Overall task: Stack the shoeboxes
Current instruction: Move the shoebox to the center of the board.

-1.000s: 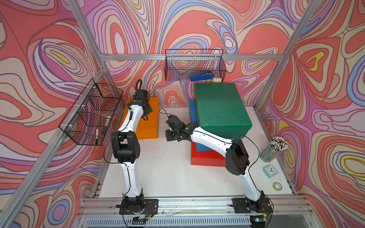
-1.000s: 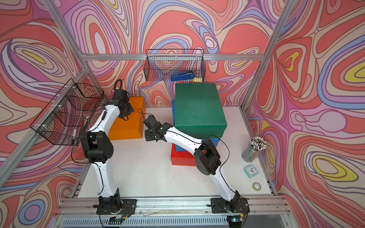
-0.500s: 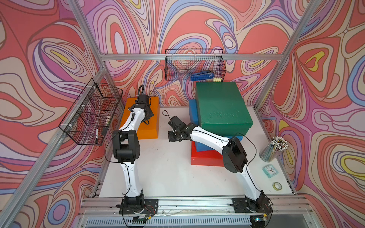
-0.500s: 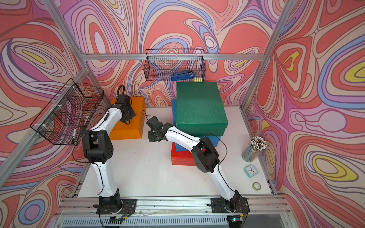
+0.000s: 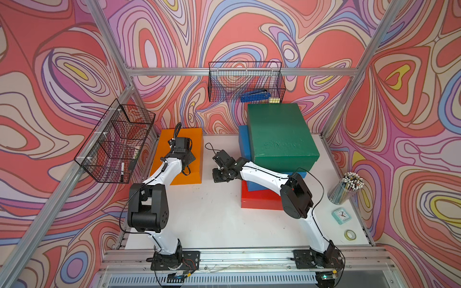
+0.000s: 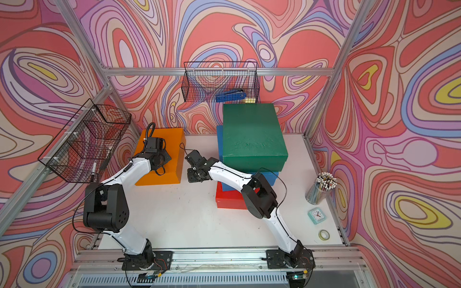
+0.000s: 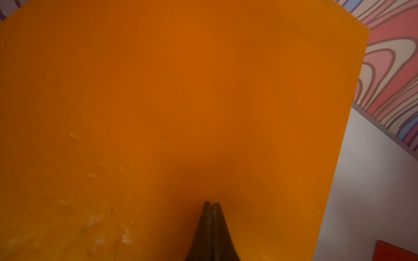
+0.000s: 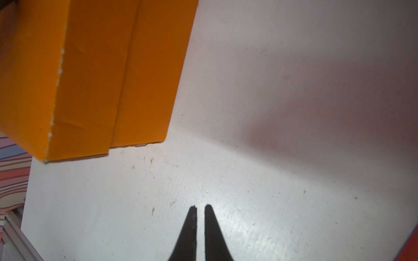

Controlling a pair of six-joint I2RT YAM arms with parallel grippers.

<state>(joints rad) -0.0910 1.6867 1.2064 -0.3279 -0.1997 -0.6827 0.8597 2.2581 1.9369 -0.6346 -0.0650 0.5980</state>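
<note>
We see the orange shoebox [image 7: 181, 90] as matt cardboard, chipped pale along edges; the table [image 8: 294, 158] is smooth, white, faintly glossy.

All around me the walls [image 5: 249, 32] are papered in swirling bands of coral, lilac, blue, cream and yellow, framed by bare aluminium bars [image 5: 174, 71]. In both top views a black wire basket [image 5: 225, 84] hangs at upper centre on the back wall, and another [image 5: 113, 139] at the left on the side bar. My white worktop [image 5: 212, 212] fills the lower middle, speckled and evenly lit. Along its right edge stand a cup of pencils [image 5: 345, 187], a small mint clock [image 5: 341, 215] and a tape roll [image 5: 350, 234].
</note>
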